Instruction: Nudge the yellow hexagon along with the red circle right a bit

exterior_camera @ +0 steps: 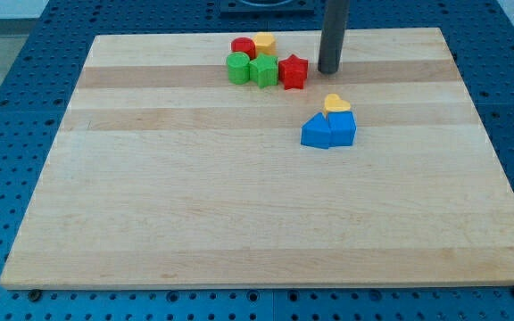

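The yellow hexagon (264,42) sits near the board's top edge, touching the red circle (243,46) on its left. Just below them are a green circle (237,67) and a green block (263,69), with a red star-shaped block (294,71) on their right. My tip (328,69) rests on the board to the right of the red star, well right of and slightly below the yellow hexagon, touching no block.
A yellow heart (335,103) sits below my tip, against two blue blocks (316,131) (343,127). The wooden board (239,205) lies on a blue perforated table.
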{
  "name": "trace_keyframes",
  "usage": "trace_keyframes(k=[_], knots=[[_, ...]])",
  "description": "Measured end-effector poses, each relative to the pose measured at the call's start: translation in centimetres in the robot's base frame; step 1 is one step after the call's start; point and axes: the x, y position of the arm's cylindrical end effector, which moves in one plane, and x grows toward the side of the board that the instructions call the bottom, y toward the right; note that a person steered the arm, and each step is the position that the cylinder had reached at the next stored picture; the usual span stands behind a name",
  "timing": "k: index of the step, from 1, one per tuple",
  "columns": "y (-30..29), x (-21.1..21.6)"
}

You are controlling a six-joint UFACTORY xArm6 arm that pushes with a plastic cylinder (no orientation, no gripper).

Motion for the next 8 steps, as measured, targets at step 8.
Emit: trace_keyframes(k=[8], knots=[[-16.3, -5.4]])
